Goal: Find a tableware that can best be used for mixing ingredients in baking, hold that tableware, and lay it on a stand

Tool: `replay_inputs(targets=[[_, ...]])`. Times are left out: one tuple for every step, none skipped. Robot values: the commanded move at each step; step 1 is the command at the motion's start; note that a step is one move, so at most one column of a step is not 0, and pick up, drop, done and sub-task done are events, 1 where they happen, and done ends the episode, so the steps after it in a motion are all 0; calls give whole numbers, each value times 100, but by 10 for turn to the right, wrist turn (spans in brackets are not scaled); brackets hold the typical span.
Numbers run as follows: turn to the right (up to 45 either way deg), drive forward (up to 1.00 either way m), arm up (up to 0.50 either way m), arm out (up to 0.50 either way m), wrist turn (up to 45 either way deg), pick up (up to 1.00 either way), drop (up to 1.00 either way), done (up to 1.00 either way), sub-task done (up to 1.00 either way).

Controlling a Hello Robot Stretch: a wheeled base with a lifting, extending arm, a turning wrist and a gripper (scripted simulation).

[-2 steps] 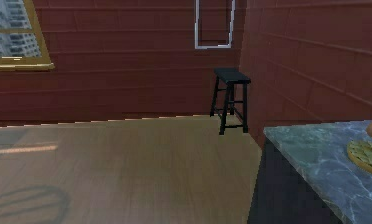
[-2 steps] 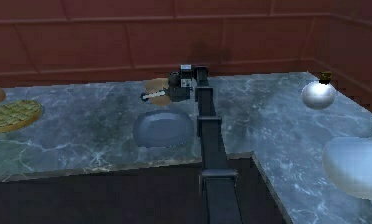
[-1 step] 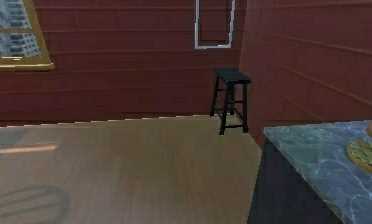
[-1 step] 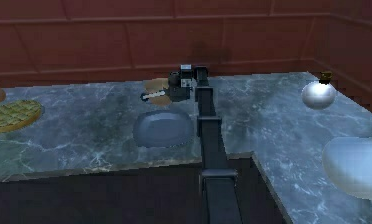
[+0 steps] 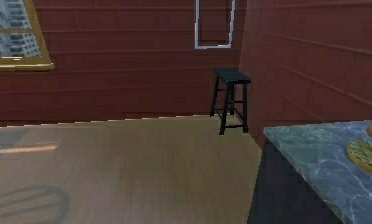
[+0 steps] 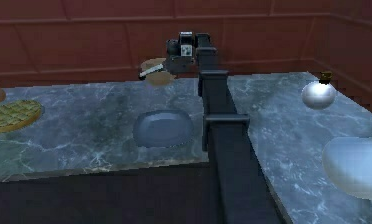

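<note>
While my gripper point(image 6: 166, 60) sits at the far edge of the counter point(image 6: 84, 150) by a tan dish point(image 6: 152, 72), I cannot tell if it holds anything; a bluish bowl point(image 6: 164, 128) stands mid-counter.

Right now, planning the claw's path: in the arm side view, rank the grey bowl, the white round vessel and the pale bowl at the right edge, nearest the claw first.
1. Grey bowl, middle, below the claw in the picture.
2. White round vessel, far right.
3. Pale bowl, right edge, lowest.
</note>
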Motion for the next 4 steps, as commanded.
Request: replay_inputs(targets=[[0,0,2,0,0,0,0,0,0],[0,0,0,0,-450,0,0,0,0],[0,0,0,0,-450,0,0,0,0],[0,0,0,0,-90,0,0,0,0]])
